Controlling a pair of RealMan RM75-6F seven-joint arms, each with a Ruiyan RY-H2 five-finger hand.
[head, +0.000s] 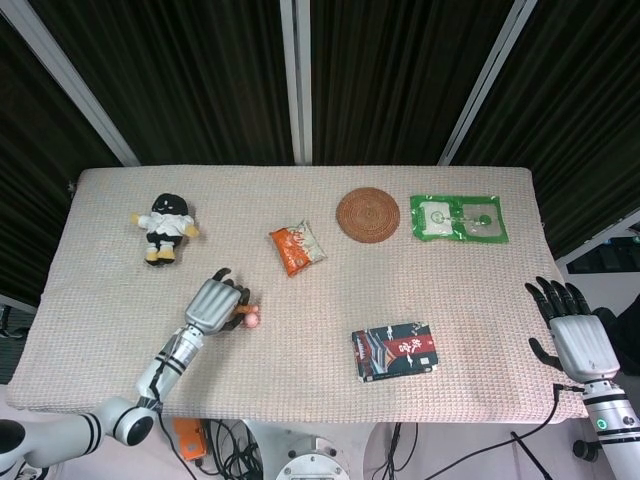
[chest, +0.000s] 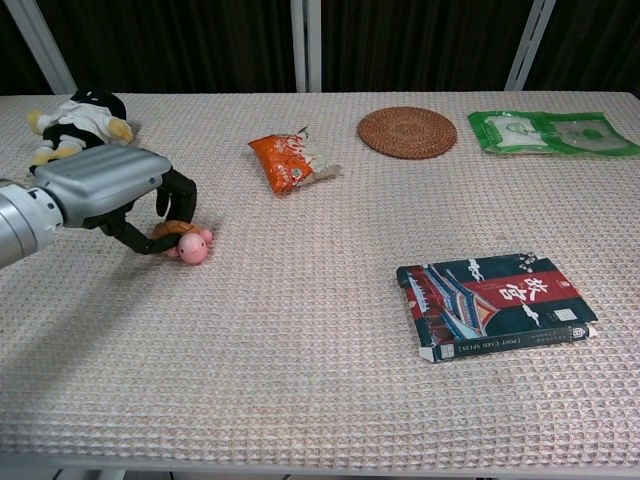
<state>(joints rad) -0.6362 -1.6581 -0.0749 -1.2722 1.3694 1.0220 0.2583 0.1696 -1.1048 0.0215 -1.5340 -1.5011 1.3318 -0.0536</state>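
The counter (head: 450, 300), covered in a pale waffle-weave cloth, carried everything. The largest thing on it was a dark book (chest: 495, 304) with red and white cover art, lying flat toward the right front, well apart from both hands. Along the far edge lay a green packet (head: 458, 218) at the right and, just beside it, a round woven coaster (head: 367, 214). An orange snack bag (chest: 291, 162) lay near the middle, tilted, and a black-and-white plush doll (head: 164, 227) lay at the far left.

The left hand (chest: 108, 190) reached in from the left front, palm down, its dark fingers (chest: 172, 205) curled around a small toy turtle (chest: 186, 241). The turtle rested on the cloth between the doll and the snack bag; its brown shell was caught in the fingers and its pink head stuck out to the right of them.

The right hand (head: 572, 326) showed only in the head view, beyond the counter's right front corner, fingers spread and straight, holding nothing and touching nothing.
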